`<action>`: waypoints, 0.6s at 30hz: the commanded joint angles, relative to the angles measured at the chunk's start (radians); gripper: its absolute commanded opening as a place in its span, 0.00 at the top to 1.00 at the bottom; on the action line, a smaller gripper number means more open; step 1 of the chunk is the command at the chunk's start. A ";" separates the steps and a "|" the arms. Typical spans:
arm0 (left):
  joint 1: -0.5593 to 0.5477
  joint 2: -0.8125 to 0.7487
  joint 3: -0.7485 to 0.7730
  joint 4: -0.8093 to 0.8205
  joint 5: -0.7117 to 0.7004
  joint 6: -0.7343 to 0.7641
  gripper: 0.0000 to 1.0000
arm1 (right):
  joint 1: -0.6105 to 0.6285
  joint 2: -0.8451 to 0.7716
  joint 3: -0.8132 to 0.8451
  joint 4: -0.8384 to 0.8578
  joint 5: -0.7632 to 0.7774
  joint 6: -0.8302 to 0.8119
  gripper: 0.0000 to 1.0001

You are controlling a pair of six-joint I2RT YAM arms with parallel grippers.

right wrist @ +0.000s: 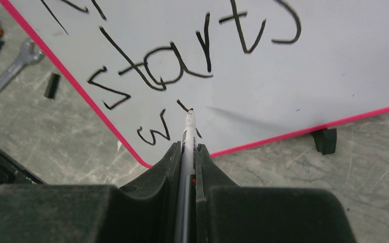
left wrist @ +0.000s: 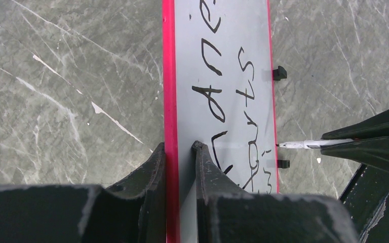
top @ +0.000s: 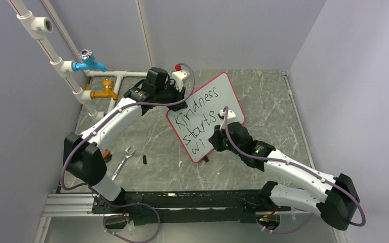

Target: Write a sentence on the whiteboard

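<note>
The whiteboard, white with a thin red rim, lies tilted on the grey marble table. Black letters read "Kindness", "starts" and "wi" over three lines. My left gripper is shut on the board's upper left rim; in the left wrist view the fingers clamp the red rim. My right gripper is shut on a white marker. Its black tip hovers just off the board, by the "i" of "wi". The marker also shows in the left wrist view.
A silver wrench and a small black cap lie on the table left of the board. White pipes with a blue tap and a brass tap stand at the back left. Black board feet rest on the table.
</note>
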 commanded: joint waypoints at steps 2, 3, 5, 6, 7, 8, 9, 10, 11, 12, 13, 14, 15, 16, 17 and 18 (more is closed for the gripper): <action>-0.010 0.034 -0.021 -0.128 -0.125 0.142 1.00 | -0.005 -0.042 0.053 -0.002 0.044 -0.017 1.00; -0.010 0.034 -0.020 -0.127 -0.125 0.142 1.00 | -0.005 -0.037 0.046 0.002 0.047 -0.015 1.00; -0.009 0.031 -0.021 -0.128 -0.126 0.141 1.00 | -0.006 -0.031 0.033 0.009 0.049 -0.012 1.00; -0.010 0.028 -0.023 -0.127 -0.127 0.141 1.00 | -0.006 -0.030 0.028 0.011 0.049 -0.009 1.00; -0.010 0.026 -0.025 -0.126 -0.129 0.142 1.00 | -0.010 -0.030 0.024 0.017 0.046 -0.008 1.00; -0.010 0.025 -0.025 -0.126 -0.131 0.142 1.00 | -0.011 -0.031 0.020 0.021 0.043 -0.007 1.00; -0.010 0.023 -0.025 -0.126 -0.130 0.142 1.00 | -0.012 -0.030 0.019 0.025 0.040 -0.006 1.00; -0.009 0.022 -0.025 -0.125 -0.131 0.141 1.00 | -0.014 -0.027 0.018 0.030 0.034 -0.007 1.00; -0.011 0.021 -0.025 -0.125 -0.130 0.142 1.00 | -0.013 -0.023 0.017 0.036 0.030 -0.008 1.00; -0.010 0.021 -0.025 -0.124 -0.130 0.142 1.00 | -0.013 -0.018 0.013 0.042 0.026 -0.008 1.00; -0.010 0.020 -0.026 -0.125 -0.131 0.140 1.00 | -0.014 -0.013 0.010 0.049 0.022 -0.007 1.00; -0.010 0.022 -0.028 -0.124 -0.131 0.140 1.00 | -0.015 -0.009 0.007 0.057 0.018 -0.005 1.00; -0.011 0.023 -0.028 -0.125 -0.131 0.141 1.00 | -0.016 -0.003 0.004 0.067 0.013 -0.003 1.00; -0.011 0.023 -0.027 -0.124 -0.132 0.141 1.00 | -0.016 0.002 0.001 0.074 0.008 0.000 1.00; -0.011 0.026 -0.027 -0.126 -0.133 0.142 1.00 | -0.015 0.007 0.000 0.079 0.001 0.002 1.00; -0.012 0.025 -0.027 -0.125 -0.133 0.142 1.00 | -0.015 0.012 -0.002 0.084 -0.004 0.004 1.00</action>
